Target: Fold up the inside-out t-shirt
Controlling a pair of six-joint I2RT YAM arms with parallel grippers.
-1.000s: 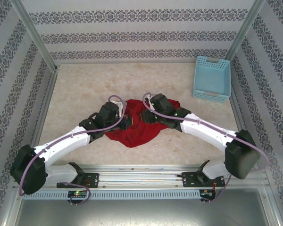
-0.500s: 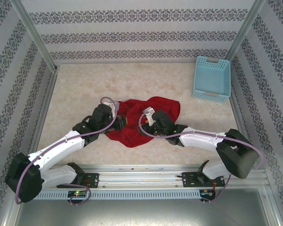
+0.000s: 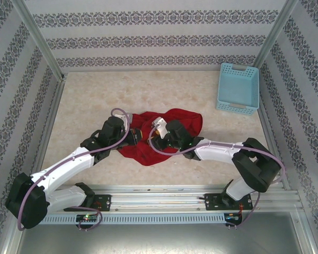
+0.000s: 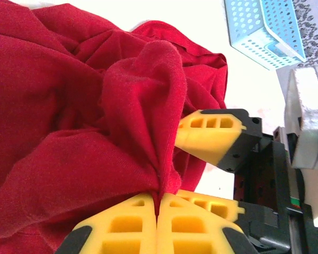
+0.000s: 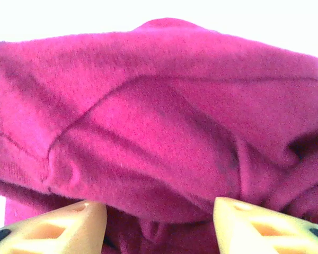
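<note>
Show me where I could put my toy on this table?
Bare table lies left of the red t-shirt up to the back wall, and between t-shirt and blue basket. The middle is crowded: left gripper and right gripper sit on the t-shirt.

A red t-shirt (image 3: pixel 176 118) lies crumpled in a heap near the middle of the pale surface (image 3: pixel 95 95). The left pincer (image 3: pixel 134 136) meets its left edge, and the right pincer (image 3: pixel 155 136) sits on the cloth just beside it, both arms bent inward. A light blue basket (image 3: pixel 237 108) stands at the far right corner, well apart.
</note>
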